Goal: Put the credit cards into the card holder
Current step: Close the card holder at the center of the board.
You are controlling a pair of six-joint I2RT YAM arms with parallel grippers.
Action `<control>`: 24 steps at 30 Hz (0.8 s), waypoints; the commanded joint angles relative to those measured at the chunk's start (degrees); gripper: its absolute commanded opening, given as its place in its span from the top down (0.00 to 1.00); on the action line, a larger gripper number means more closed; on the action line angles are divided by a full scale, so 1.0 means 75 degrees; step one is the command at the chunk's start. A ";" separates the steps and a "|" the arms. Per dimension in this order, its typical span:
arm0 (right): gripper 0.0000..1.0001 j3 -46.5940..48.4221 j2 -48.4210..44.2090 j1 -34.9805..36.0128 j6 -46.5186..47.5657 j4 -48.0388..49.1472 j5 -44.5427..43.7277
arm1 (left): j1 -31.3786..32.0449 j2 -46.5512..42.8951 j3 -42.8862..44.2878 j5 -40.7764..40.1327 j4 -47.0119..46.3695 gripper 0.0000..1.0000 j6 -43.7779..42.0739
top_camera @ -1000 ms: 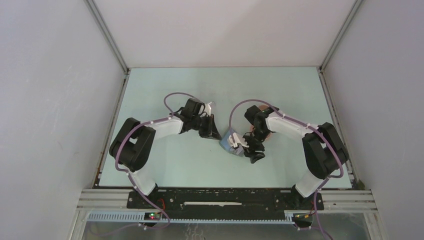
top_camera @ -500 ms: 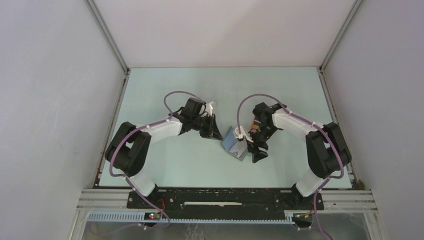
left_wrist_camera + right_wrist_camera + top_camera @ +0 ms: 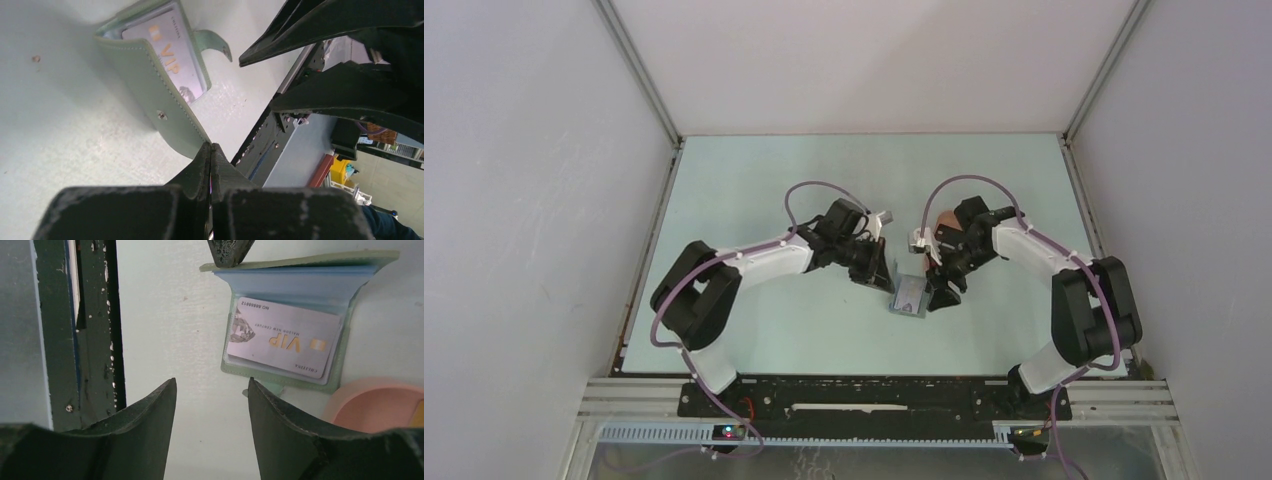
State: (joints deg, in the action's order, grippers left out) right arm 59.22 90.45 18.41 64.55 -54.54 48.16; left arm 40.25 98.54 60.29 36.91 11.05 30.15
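Observation:
The grey-green card holder [image 3: 909, 297] lies open on the table between the two grippers. A silvery credit card [image 3: 282, 337] marked VIP sits in its lower half, below the blue inner pockets [image 3: 300, 285]. My left gripper [image 3: 210, 146] is shut, its tips pinching the edge of the holder's cover flap [image 3: 165, 115]. My right gripper [image 3: 211, 385] is open and empty, hanging just short of the holder's closing tab [image 3: 270, 387]. In the top view the left gripper [image 3: 879, 275] stands left of the holder and the right gripper [image 3: 939, 295] right of it.
A salmon-pink tray [image 3: 375, 405] sits close beside the holder, mostly hidden under the right arm in the top view. The black base rail [image 3: 95, 315] runs along the table's near edge. White walls enclose the table on three sides.
The left arm has swung right with the holder's flap already in its shut tip. The right gripper has drawn back off the holder. The holder now lies a little further right and nearer.

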 commanded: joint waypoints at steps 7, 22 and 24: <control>0.38 -0.0292 -0.0294 -0.0942 -0.1312 0.0646 0.0768 | 0.0235 0.1103 0.1487 0.0364 -0.0331 1.00 0.0274; 0.38 -0.0291 -0.0477 -0.1557 -0.1093 0.0394 0.1301 | 0.0387 0.2176 0.1973 -0.0026 -0.0274 0.99 0.0225; 0.38 -0.0291 -0.0611 -0.1586 -0.0928 0.0312 0.1496 | 0.0388 0.2113 0.2022 -0.0270 -0.0024 0.96 0.0095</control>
State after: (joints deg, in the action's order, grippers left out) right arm 56.82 89.43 7.20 55.44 -50.74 55.05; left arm 43.18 116.22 72.18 38.35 8.97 32.08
